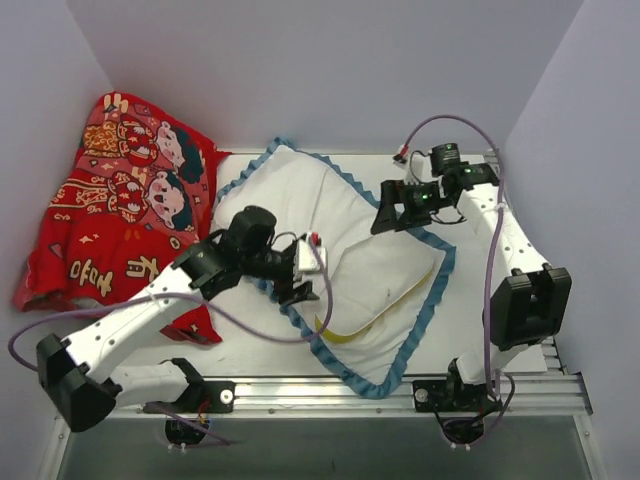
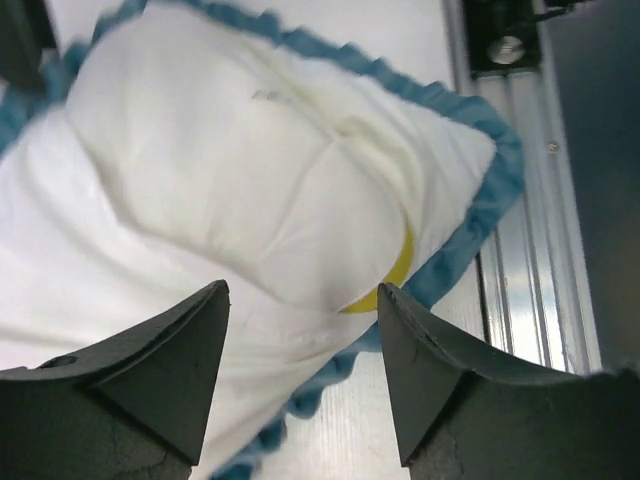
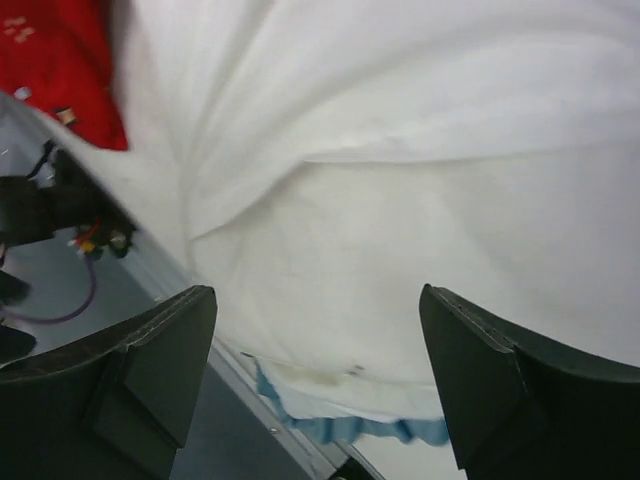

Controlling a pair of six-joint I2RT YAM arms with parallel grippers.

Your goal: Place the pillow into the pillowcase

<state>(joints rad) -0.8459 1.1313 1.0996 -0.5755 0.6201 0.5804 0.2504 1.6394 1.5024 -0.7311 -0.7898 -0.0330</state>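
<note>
The pillowcase (image 1: 290, 190) lies spread white side up in the middle of the table, with its blue ruffled trim (image 1: 430, 285) running all round it. The white pillow (image 1: 385, 285) rests in its right half, and a curve of its yellow piping (image 1: 400, 300) shows under a fold of the cover. My left gripper (image 1: 295, 290) hovers open over the cover's left trim; its wrist view shows the yellow piping (image 2: 395, 280) and blue ruffle (image 2: 470, 230) beyond the empty left gripper (image 2: 305, 300). My right gripper (image 1: 385, 218) stands open above the cover's far right part. The right gripper (image 3: 315, 300) holds nothing, with white fabric (image 3: 400, 200) below it.
A red cartoon-figure cloth (image 1: 120, 200) is heaped at the back left, touching the pillowcase's left edge. An aluminium rail (image 1: 330, 390) runs along the table's near edge. Pale walls close in the table on the left, back and right.
</note>
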